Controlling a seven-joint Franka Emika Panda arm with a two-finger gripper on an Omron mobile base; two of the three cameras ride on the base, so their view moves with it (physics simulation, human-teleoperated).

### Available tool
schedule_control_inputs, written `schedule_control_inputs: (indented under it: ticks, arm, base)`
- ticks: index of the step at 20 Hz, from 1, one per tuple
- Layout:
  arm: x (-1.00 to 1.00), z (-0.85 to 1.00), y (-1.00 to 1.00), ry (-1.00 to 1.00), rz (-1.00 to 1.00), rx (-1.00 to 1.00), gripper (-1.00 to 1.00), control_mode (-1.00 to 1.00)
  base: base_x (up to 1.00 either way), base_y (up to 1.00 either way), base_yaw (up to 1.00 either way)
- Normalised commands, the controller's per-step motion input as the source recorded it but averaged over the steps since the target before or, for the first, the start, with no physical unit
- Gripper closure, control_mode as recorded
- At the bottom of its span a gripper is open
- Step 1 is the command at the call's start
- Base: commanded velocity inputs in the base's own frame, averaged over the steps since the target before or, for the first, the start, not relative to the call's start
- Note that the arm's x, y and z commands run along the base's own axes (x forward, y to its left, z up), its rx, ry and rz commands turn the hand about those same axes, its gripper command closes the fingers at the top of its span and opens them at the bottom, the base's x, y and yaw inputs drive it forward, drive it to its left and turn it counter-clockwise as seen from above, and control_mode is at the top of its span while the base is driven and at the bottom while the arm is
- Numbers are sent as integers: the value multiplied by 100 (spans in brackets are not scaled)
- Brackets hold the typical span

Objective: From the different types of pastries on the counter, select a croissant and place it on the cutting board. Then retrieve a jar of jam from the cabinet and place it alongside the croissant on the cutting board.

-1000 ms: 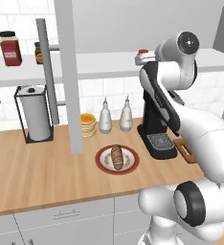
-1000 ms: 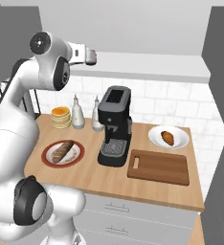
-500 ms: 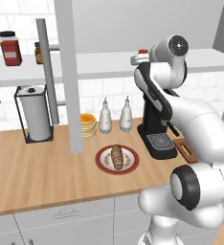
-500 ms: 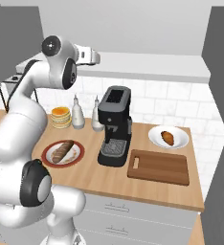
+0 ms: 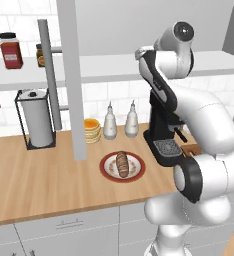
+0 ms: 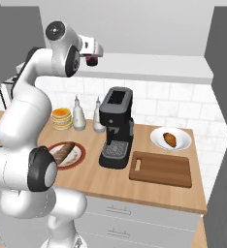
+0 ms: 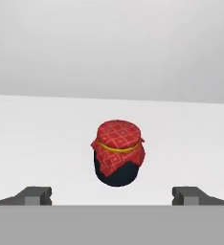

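The gripper (image 7: 112,196) is raised to the height of the cabinet (image 6: 183,68) shelf, its two dark fingertips (image 7: 37,195) spread wide apart with nothing between them. Straight ahead of it, between the line of the two tips but not touching either, the jar of jam (image 7: 117,153) stands upright on the white shelf, a squat dark jar under a red checked cloth cover tied with a yellow band. From the right base view the jar (image 6: 91,60) shows as a small dark red thing just in front of the hand, near the shelf's front edge. Below the shelf, on the counter (image 6: 149,186), a black coffee machine (image 6: 115,127) stands against the tiled wall. To its right the cutting board (image 6: 161,168) lies flat and bare near the counter's front edge, slot handle towards the machine. Behind the board, near the back edge, the croissant (image 6: 170,139) sits on a white plate (image 6: 182,143). On the machine's other side are two pale bottles (image 5: 120,121), a stack of yellow pancakes (image 5: 92,130) at the back, and a dark loaf (image 5: 122,163) on a red-rimmed plate (image 5: 106,171) nearer the front. Farther left along the counter stands a paper towel roll (image 5: 38,120) in a black frame, and on the shelf's left end a taller red jar (image 5: 10,50) with a small brown jar (image 5: 40,55) beside it.
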Motion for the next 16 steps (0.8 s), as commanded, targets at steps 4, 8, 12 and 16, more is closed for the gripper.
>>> schedule_control_inputs:
  ticks: [4, 8, 12, 16]
  arm:
    - [26, -6, 0, 0, 0, 3, -100, -100]
    - [42, -20, -1, 0, 0, 5, -100, -100]
    - [50, -14, -9, 0, 0, 7, -100, -100]
    - [40, -4, -9, 0, 0, 7, -100, -100]
  base:
    - [0, 0, 0]
    - [0, 0, 0]
    - [0, 0, 0]
    - [0, 0, 0]
